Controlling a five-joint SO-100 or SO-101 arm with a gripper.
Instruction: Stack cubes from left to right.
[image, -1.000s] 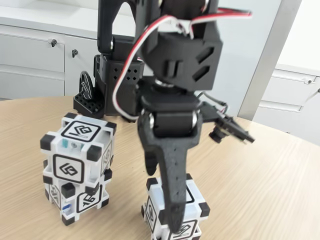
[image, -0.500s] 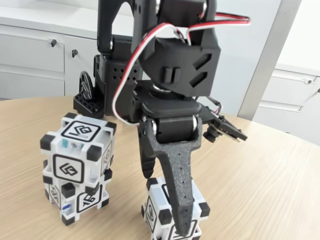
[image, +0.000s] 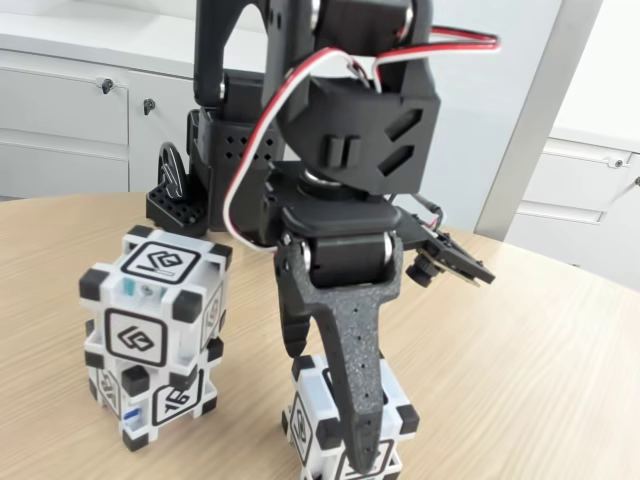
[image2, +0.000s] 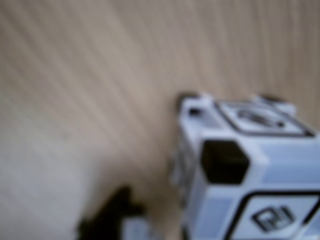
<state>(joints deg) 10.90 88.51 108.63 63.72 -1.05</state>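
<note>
wooden table (image: 520, 350) bears two stacked cubes (image: 155, 335); fingers (image: 365, 455) straddle a third cube (image: 320, 420), grip unclear.

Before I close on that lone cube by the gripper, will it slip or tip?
The lone cube looks rigid plastic with flat faces, so it probably won't deform. Its smooth faces may slip; the black corner blocks could help the gripper. Sitting flat on the table, it should slide rather than roll.

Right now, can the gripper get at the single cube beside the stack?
Probably yes: the gripper already straddles the single cube, one finger down its front. Nothing blocks it; the stack stands apart.
</note>
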